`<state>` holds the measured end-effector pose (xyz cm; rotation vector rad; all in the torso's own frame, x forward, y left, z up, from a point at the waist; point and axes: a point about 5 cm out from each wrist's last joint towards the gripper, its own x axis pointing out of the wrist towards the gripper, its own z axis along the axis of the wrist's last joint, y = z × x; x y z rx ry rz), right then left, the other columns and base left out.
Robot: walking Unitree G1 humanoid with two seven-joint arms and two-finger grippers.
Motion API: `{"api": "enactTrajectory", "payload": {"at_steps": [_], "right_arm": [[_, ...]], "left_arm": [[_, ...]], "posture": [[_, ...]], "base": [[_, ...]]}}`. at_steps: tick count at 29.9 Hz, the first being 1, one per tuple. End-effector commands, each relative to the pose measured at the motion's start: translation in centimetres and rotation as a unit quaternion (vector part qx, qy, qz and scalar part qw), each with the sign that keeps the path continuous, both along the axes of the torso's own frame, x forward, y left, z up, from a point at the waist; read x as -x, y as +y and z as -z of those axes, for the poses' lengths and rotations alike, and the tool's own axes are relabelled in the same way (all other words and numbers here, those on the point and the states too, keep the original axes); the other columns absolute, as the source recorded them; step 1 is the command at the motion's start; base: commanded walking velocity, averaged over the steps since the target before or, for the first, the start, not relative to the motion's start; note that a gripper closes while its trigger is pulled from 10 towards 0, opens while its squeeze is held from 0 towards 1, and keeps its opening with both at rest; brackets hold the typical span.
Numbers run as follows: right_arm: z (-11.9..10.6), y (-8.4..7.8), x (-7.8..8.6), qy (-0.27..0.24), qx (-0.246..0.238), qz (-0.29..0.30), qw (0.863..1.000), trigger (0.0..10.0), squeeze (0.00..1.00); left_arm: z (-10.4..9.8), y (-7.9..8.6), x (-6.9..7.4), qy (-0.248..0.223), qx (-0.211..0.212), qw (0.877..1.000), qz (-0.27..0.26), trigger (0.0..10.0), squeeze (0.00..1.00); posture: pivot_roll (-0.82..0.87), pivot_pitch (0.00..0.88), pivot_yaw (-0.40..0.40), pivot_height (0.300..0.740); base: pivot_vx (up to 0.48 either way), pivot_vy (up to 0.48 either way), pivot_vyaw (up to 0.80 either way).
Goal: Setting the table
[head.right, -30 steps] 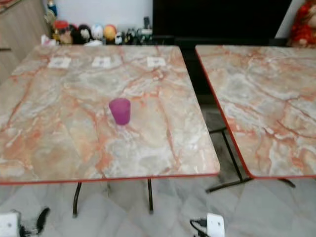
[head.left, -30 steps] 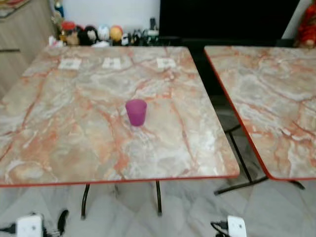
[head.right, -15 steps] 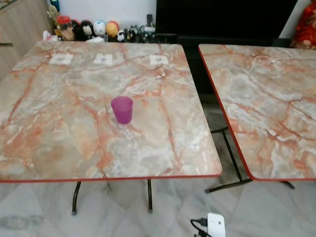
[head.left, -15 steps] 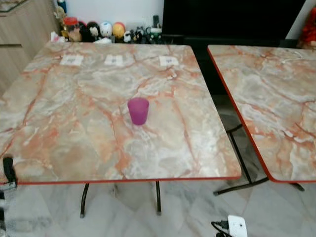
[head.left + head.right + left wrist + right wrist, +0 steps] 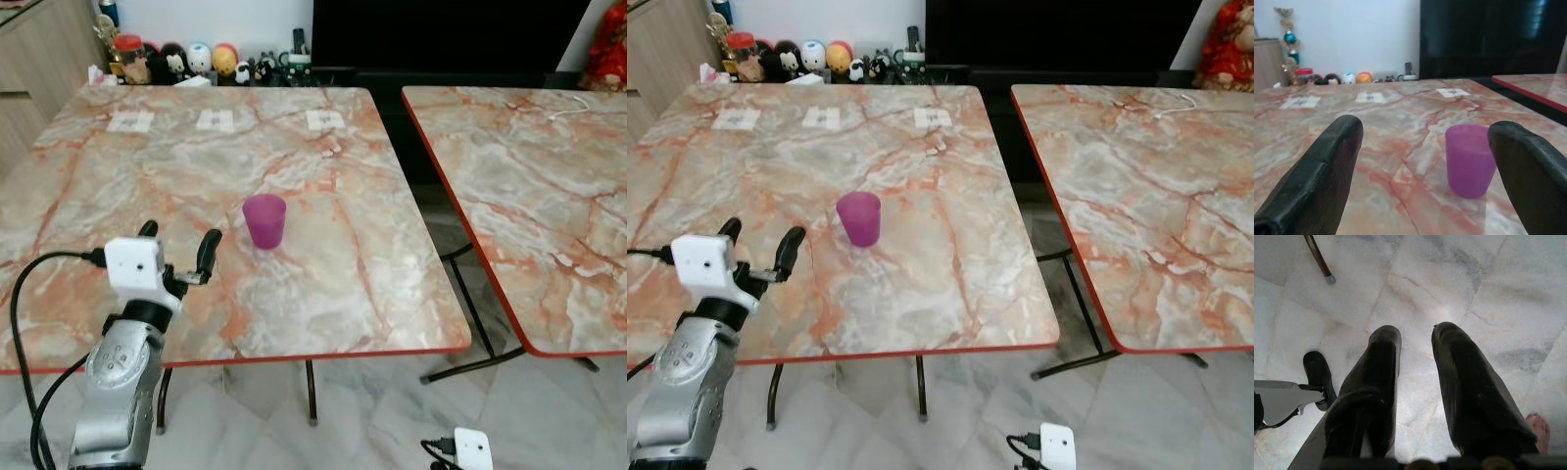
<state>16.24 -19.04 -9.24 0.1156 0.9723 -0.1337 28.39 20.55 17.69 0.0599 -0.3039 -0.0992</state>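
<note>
On our left, our left gripper is raised over the near part of the marble-patterned table, its two long black fingers spread wide and holding nothing. Just beyond it and a little to the right stands the purple cup, upright near the table's middle; in the wrist view the cup sits between the two fingers but well ahead of them. We judge that we are in the reach toward the cup. The next move calls for carrying the open fingers forward and slightly right until they flank the cup, then closing gently.

The cup is a small tapered tumbler, matte and probably plastic, so light and easy to tip. The tabletop is smooth, glossy, veined in orange and grey, with a red edge. Three white cards lie along its far side. Farther right stands a second table of the same pattern. Our right gripper hangs over the pale tiled floor, its fingers slightly parted and empty.
</note>
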Motion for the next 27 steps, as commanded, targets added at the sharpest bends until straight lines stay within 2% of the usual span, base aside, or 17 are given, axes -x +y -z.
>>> {"api": "enactTrajectory", "payload": {"at_steps": [1,8,11,27], "right_arm": [[0.08,-0.38,0.34,0.002,0.003,0.006,1.0,10.0,0.0],[0.14,-0.37,0.46,0.004,0.003,0.006,1.0,10.0,0.0],[0.14,-0.34,0.46,0.005,0.005,-0.002,1.0,10.0,0.0],[0.17,-0.35,0.54,0.007,0.005,-0.003,1.0,10.0,0.0]], "left_arm": [[0.15,0.05,-0.29,0.011,-0.004,1.0,0.007,10.0,0.0],[0.31,0.45,-0.51,0.031,0.004,0.999,0.014,10.0,0.0],[0.51,0.37,-0.46,0.034,0.017,0.999,0.012,10.0,0.0],[0.41,0.53,-0.65,0.035,0.02,0.999,0.013,10.0,0.0]], "posture": [[0.15,0.035,-0.044,0.74],[0.15,0.03,-0.045,0.74],[0.15,0.026,-0.045,0.74],[0.15,0.018,-0.046,0.74]], "base": [[0.0,0.0,0.0],[0.0,0.0,0.0],[0.289,0.0,0.0],[0.34,0.0,0.0]]}}
